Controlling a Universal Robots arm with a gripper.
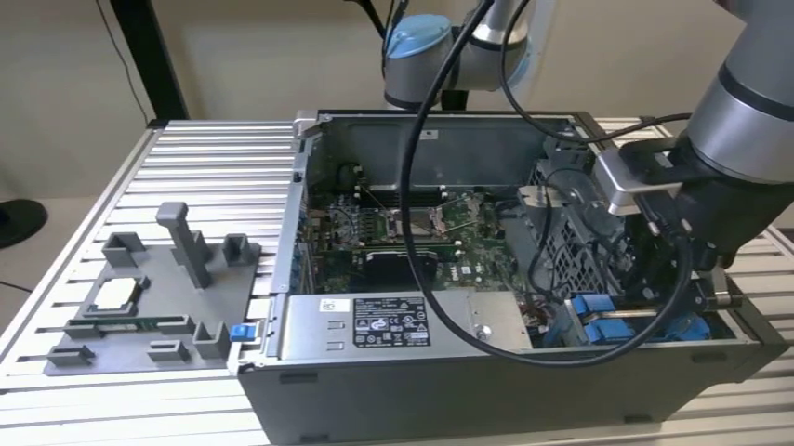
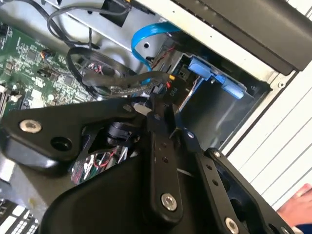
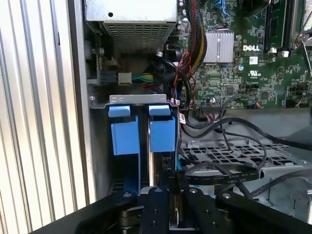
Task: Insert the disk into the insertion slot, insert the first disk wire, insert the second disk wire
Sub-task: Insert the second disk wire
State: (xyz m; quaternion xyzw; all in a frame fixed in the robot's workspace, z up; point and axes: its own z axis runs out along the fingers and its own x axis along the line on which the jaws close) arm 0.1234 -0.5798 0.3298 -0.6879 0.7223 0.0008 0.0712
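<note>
Disk seated on edge in the drive bay; gripper working low at its rear end.

I read 2 blue carriers standing side by side in the insertion slot at the corner of the computer case, next to the power-supply box. I take the disk to be the 1 in line with the gripper; its long axis runs front to back in the bay, blue tab end toward the power-supply box, connector end toward the gripper. I judge it rigid, fairly heavy and shock-sensitive, so I would handle it by the blue plastic frame edges, not the metal faces. The jaws are set wide open over a dark connector on a black wire, but I cannot tell whether they grip it.
</note>
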